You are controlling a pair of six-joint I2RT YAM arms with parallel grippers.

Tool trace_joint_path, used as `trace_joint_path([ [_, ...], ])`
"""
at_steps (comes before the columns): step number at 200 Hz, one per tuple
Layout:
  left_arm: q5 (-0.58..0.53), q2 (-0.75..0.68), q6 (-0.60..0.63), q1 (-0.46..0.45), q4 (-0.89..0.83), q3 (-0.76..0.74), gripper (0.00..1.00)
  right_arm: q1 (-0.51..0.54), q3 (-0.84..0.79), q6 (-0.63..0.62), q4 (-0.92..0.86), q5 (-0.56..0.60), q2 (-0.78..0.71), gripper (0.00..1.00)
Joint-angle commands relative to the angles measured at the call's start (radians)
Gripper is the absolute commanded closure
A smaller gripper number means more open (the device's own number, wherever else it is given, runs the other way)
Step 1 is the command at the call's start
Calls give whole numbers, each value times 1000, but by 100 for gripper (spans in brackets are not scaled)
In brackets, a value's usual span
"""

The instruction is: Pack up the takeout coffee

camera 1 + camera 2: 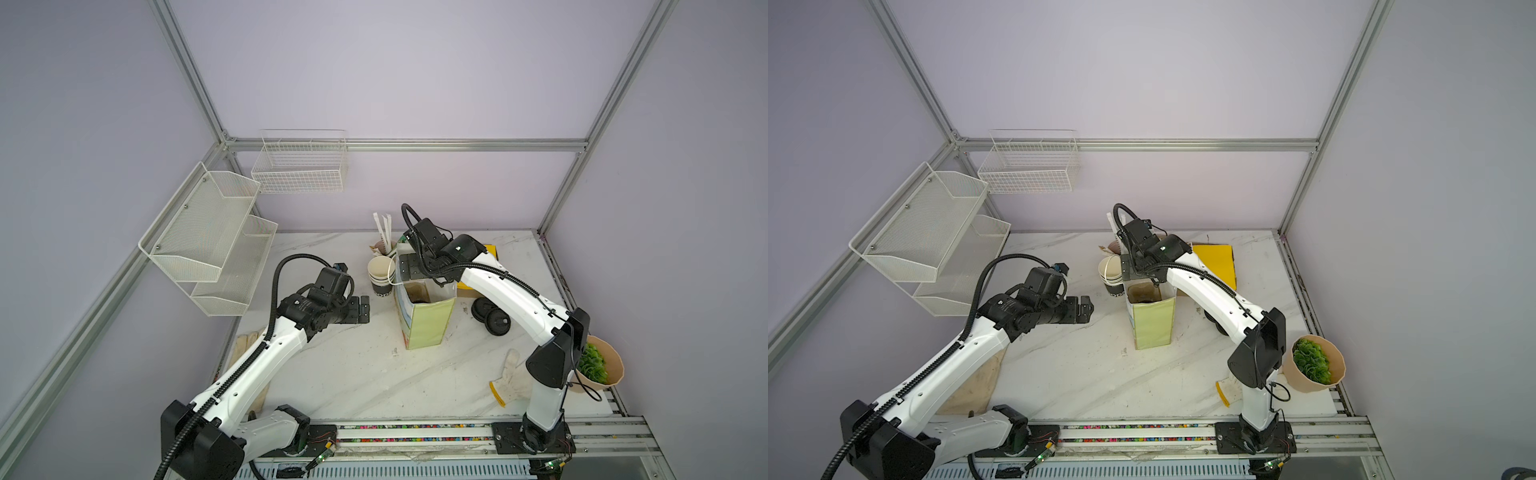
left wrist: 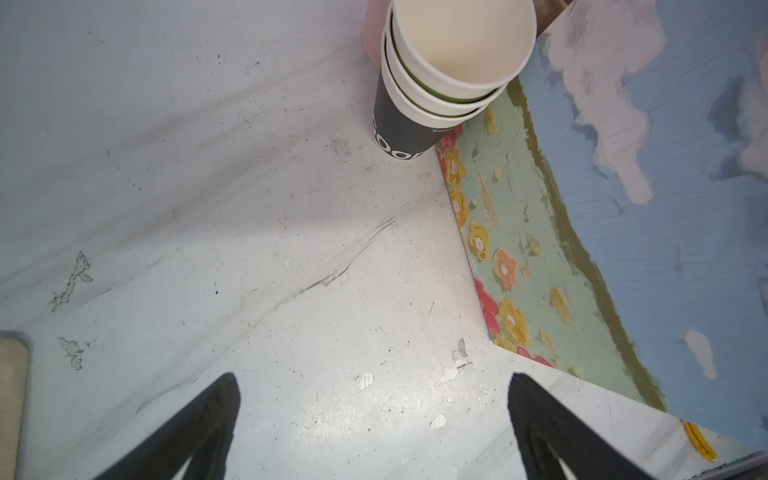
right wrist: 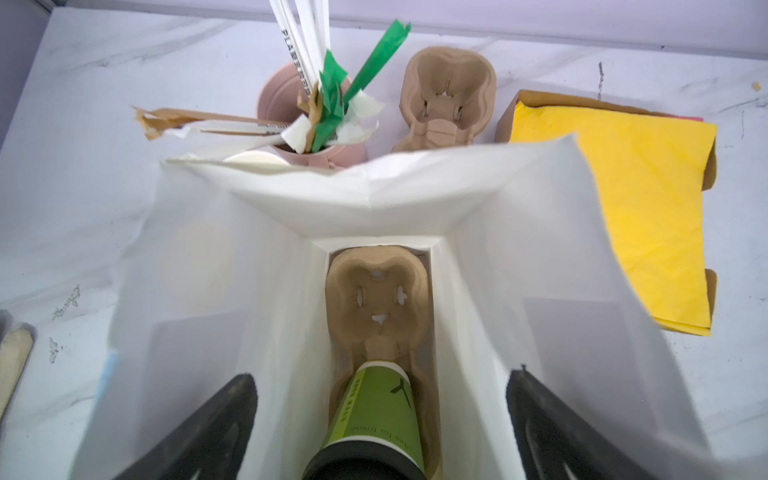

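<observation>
Green takeout coffee (image 3: 374, 419), black top, stands in the pulp carrier (image 3: 382, 301) inside the bag (image 3: 498, 270).

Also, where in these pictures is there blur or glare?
Right wrist view: the bag has a smeared near rim, the right claw is a soft dark shape, the cup inside is fairly sharp. Left wrist view: a glare patch lies on the table by the left claw; the stacked cups are sharp. In both top views: soft even light, weak shadows, frame bars splay from the wide lens.
</observation>
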Motion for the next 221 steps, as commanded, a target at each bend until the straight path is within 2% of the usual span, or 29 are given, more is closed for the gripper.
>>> trace_joint_path([
  [1, -4, -7, 10, -5, 27, 59, 0, 5, 19, -10, 41, 38, -47, 3],
  [39, -3, -14, 9, -5, 34, 56, 0, 5, 37, -36, 87, 67, -97, 3],
  [98, -16, -68, -16, 2, 89, 50, 0, 5, -62, -81, 288, 9, -284, 3],
  [129, -23, -94, -81, 22, 104, 117, 0, 5, -151, -93, 400, -38, -396, 3],
  [155, -32, -85, -110, 33, 128, 187, 0, 5, -201, -87, 418, -3, -461, 3],
  [221, 11, 63, -122, 76, 175, 369, 5, 5, -345, -97, 428, 58, -661, 3],
])
